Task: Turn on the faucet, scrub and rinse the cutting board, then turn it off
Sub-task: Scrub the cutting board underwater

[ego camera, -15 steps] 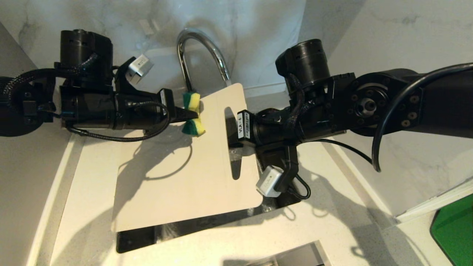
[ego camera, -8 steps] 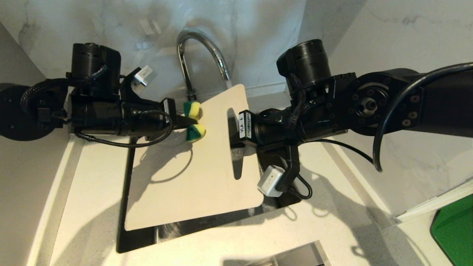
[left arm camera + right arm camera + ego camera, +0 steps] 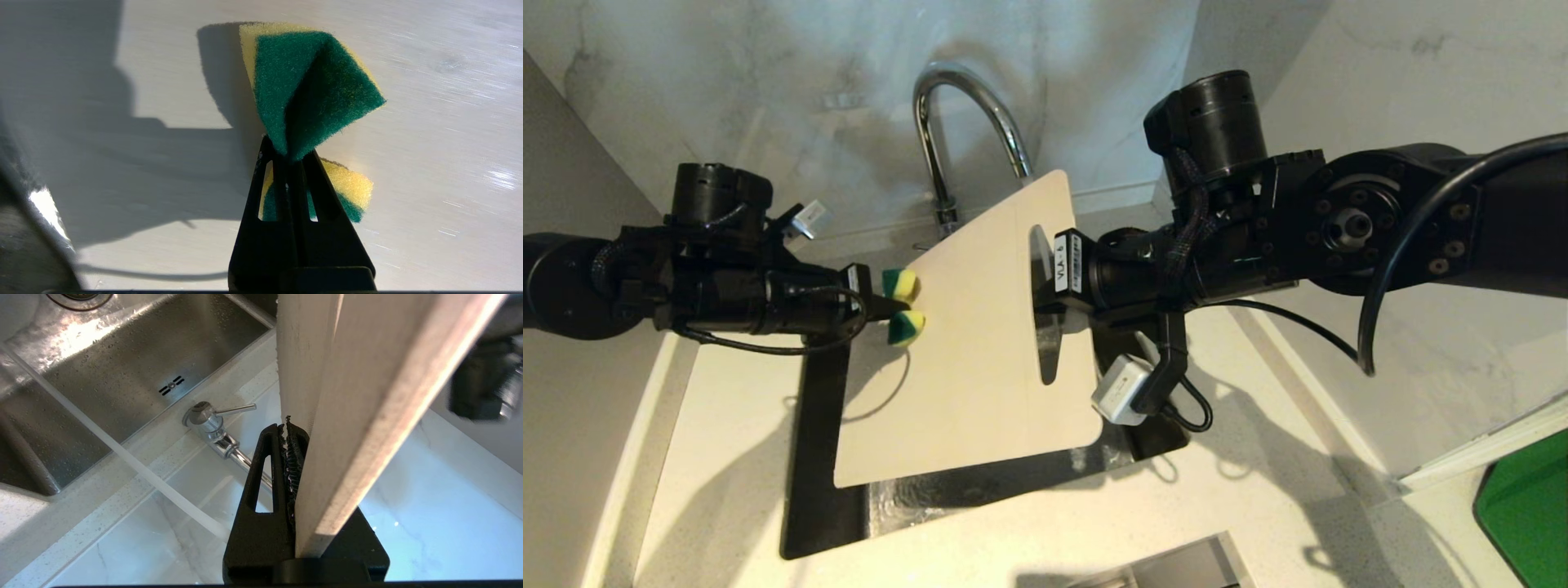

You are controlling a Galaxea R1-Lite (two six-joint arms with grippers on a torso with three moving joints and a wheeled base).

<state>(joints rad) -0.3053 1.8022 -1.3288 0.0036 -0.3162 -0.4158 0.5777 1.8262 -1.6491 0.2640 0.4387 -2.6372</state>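
Note:
The cream cutting board [image 3: 980,359] hangs tilted over the sink, its handle slot toward my right gripper [image 3: 1045,309], which is shut on the board's edge beside the slot. Up close, the board's edge [image 3: 359,396] fills the right gripper [image 3: 292,428]. My left gripper [image 3: 886,309] is shut on a green-and-yellow sponge [image 3: 901,283] at the board's left edge. The folded sponge [image 3: 310,81] bulges past the left gripper [image 3: 288,153] against the board's face [image 3: 429,183]. The chrome faucet [image 3: 968,106] arches behind the board. Its base [image 3: 204,416] and thin lever [image 3: 237,409] show below.
The steel sink [image 3: 122,363] lies under the board, wet with drops. A pale translucent streak like running water [image 3: 122,455] crosses toward the basin. Speckled countertop [image 3: 727,457] surrounds the sink. Marble walls stand close behind. A bright green flat object [image 3: 1523,514] lies at the far right.
My left gripper has drawn the sponge left and toward me, from near the board's top to its left edge. The board now stands steeper, uncovering more of the sink on the left.

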